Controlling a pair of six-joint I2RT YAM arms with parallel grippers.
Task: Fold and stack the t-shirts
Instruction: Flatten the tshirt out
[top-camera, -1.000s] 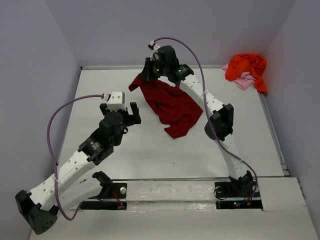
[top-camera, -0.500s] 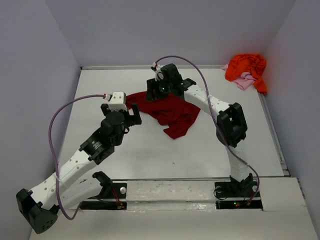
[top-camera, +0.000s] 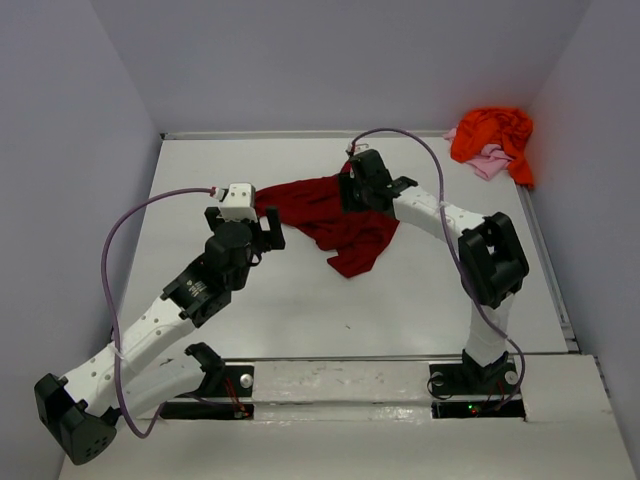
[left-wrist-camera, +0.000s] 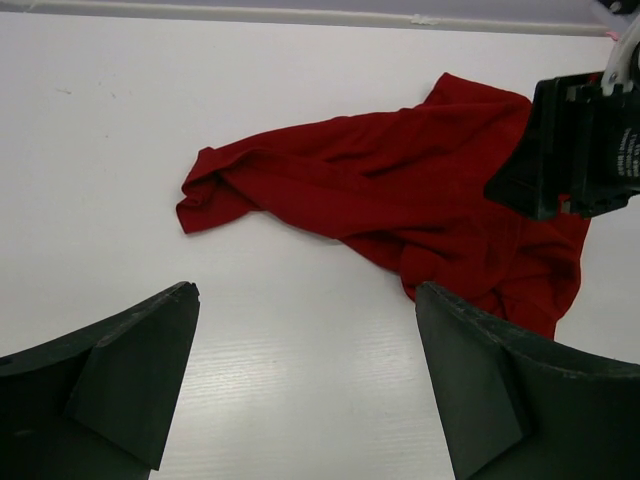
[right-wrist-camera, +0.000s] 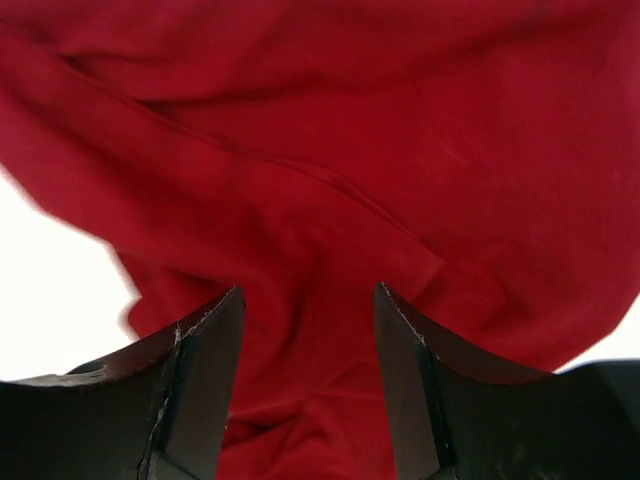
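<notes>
Right fingers (right-wrist-camera: 210, 360) stand apart, nothing pinched, the gap between them empty, hovering close over the red shirt (left-wrist-camera: 400, 195). Cloth fills that wrist view and a doubled hem ridge runs across just beyond the tips. Left fingers (left-wrist-camera: 140, 360) are spread wide and empty, low over the bare counter (top-camera: 300, 300), aimed at the shirt's bunched end, near it but not touching. From above, the red shirt lies crumpled just past the middle of the counter toward 12 o'clock. One lobe reaches out to 9 o'clock toward the left fingers and a tail drops toward 5 o'clock; the right fingers sit over its 2 o'clock edge. The orange shirt (top-camera: 492, 130) is heaped in the far corner at 2 o'clock, touching and partly covering the pink shirt (top-camera: 488, 162). Nothing is folded or stacked yet. Handling, as a judgement: light, limp cloth with no stiffness, so it will drape and bunch when lifted and probably slide easily on the smooth counter; not fragile. Best holds look like outer edges: the bunched end at 9 o'clock for the left, the hem or shoulder edge at 2 o'clock for the right, so it can be pulled flat between them. Pinching the wrinkled middle risks catching several layers and keeping it balled up.
</notes>
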